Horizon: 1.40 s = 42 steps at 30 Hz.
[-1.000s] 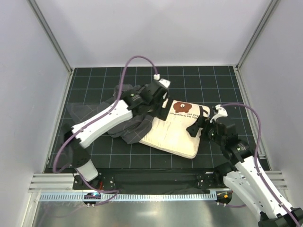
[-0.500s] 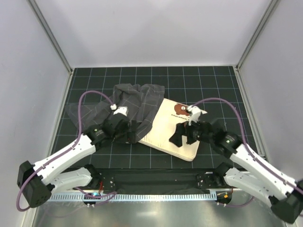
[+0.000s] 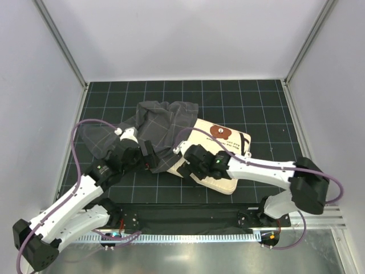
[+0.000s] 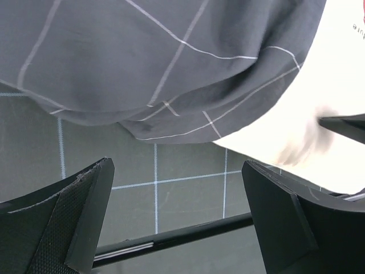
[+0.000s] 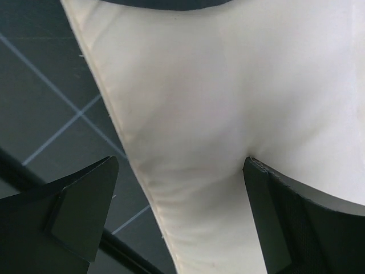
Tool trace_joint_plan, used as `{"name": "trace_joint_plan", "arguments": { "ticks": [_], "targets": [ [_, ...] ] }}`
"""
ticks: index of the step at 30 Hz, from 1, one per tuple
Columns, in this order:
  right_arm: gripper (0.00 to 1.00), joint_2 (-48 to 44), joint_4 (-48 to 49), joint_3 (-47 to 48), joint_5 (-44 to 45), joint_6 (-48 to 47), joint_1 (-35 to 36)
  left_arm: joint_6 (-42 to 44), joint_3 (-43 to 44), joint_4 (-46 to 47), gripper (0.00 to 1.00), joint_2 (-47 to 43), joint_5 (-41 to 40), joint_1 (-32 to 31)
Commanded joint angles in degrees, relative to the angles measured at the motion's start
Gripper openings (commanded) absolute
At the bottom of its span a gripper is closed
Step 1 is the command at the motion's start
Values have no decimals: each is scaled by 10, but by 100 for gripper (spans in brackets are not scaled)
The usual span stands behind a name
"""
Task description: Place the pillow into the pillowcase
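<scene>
The cream-white pillow (image 3: 228, 147) lies on the mat right of centre, its brown bear print (image 3: 219, 132) near the far edge. The dark grey checked pillowcase (image 3: 165, 123) is crumpled to the left and overlaps the pillow's left end. My left gripper (image 3: 149, 160) is open and empty, just in front of the pillowcase's near edge (image 4: 171, 57), above the mat. My right gripper (image 3: 187, 168) is open at the pillow's near-left corner. In the right wrist view it (image 5: 179, 217) straddles the pillow's edge (image 5: 228, 114), with the right finger (image 5: 296, 222) pressed into the pillow.
The black grid mat (image 3: 262, 97) covers the floor between white walls. A metal rail (image 3: 182, 234) runs along the near edge. A black bar (image 4: 171, 240) crosses under my left gripper. The right arm (image 3: 268, 168) stretches across the pillow's near side.
My left arm has pulled back toward the near left, off the pillowcase. My right arm has swung left across the pillow to its near-left corner.
</scene>
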Motion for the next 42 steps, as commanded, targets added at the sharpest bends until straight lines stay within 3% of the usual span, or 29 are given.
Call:
{"name": "trace_joint_plan", "arguments": {
  "ticks": [1, 5, 6, 7, 8, 9, 13, 17, 21, 26, 34, 38, 42],
  "targets": [
    [100, 38, 6, 2, 87, -36, 2, -11, -14, 27, 100, -32, 6, 18],
    [99, 92, 38, -4, 134, -29, 3, -2, -18, 28, 100, -24, 22, 39],
    [90, 105, 38, 1, 153, -18, 3, -2, -23, 32, 100, -22, 25, 43],
    [75, 133, 25, 19, 172, -7, 3, -4, -27, 36, 100, -20, 29, 44],
    [55, 142, 9, 35, 209, 7, 5, -6, -31, 46, 100, -16, 34, 45],
    [26, 147, -1, 46, 224, 17, 7, -8, -35, 50, 100, -15, 35, 45],
    [10, 86, 26, 74, 157, 20, 7, -13, -59, 65, 99, -13, 35, 45],
    [4, 51, 40, 119, 79, 42, -3, -5, -70, 76, 98, -16, 38, 45],
    [4, 60, -3, 211, -9, 81, -39, 9, -68, 79, 98, -28, 32, 45],
    [4, 51, 8, 248, -151, 143, -95, 32, -65, 83, 98, -57, 19, 45],
    [4, 41, 51, 250, -325, 198, -179, 40, -57, 103, 98, -55, -121, 45],
    [4, 41, 67, 249, -378, 218, -223, 27, -109, 281, 96, -6, -144, 45],
    [4, 41, 101, 244, -459, 250, -264, 60, -109, 385, 96, 69, -136, 45]
  ]
}}
